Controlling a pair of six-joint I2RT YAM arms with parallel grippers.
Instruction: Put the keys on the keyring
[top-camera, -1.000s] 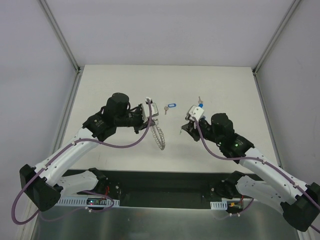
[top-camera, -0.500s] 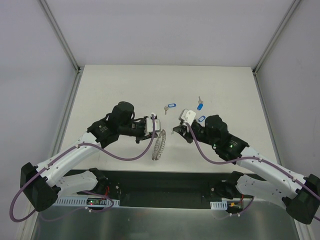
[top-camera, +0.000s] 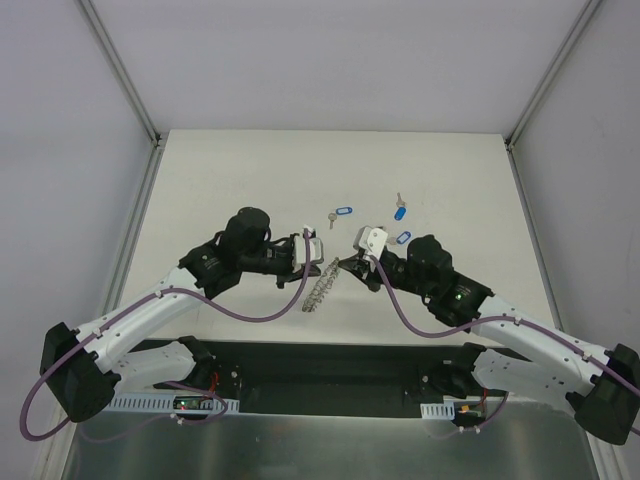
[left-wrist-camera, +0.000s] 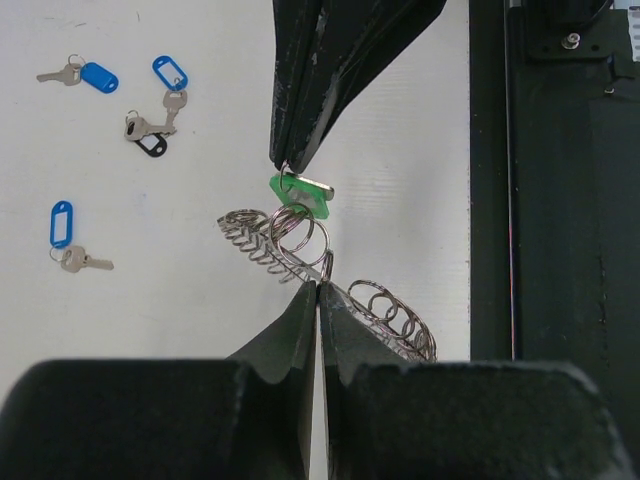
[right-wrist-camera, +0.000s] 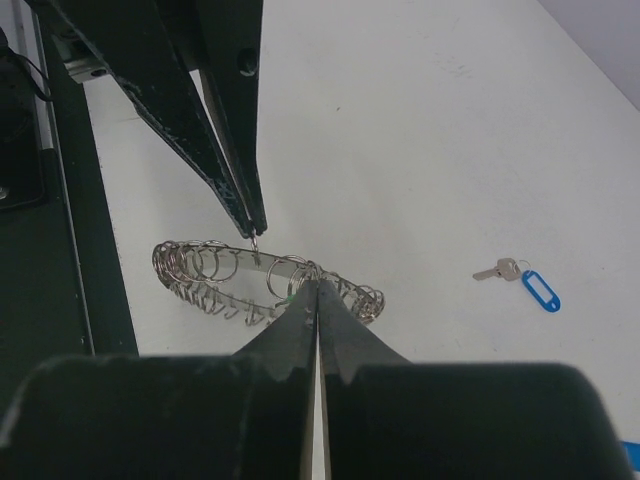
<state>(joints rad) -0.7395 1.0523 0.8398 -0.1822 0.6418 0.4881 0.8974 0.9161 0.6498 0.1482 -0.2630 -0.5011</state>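
Note:
The keyring (top-camera: 320, 287) hangs between the two arms, a grey band fringed with small wire loops (left-wrist-camera: 385, 310). My left gripper (left-wrist-camera: 317, 285) is shut on its band from below in the left wrist view. My right gripper (left-wrist-camera: 290, 165) comes in from the top there, shut on the green-tagged key (left-wrist-camera: 300, 196), whose small split ring rests against the keyring's loops. In the right wrist view the right gripper (right-wrist-camera: 317, 283) meets the keyring (right-wrist-camera: 215, 265) with a sliver of green beside its tip. Three blue-tagged keys (top-camera: 343, 212) (top-camera: 400, 212) (top-camera: 403, 238) lie on the table behind.
A key with a dark tag (left-wrist-camera: 150, 143) lies among the blue-tagged ones (left-wrist-camera: 62, 222). The black rail (left-wrist-camera: 560, 200) of the near table edge runs close to the keyring. White walls with metal posts (top-camera: 130, 90) enclose the table.
Both grippers have drawn together toward the near middle of the table. The left one carried the keyring right and nearer; the right one brought the green key left up against the ring.

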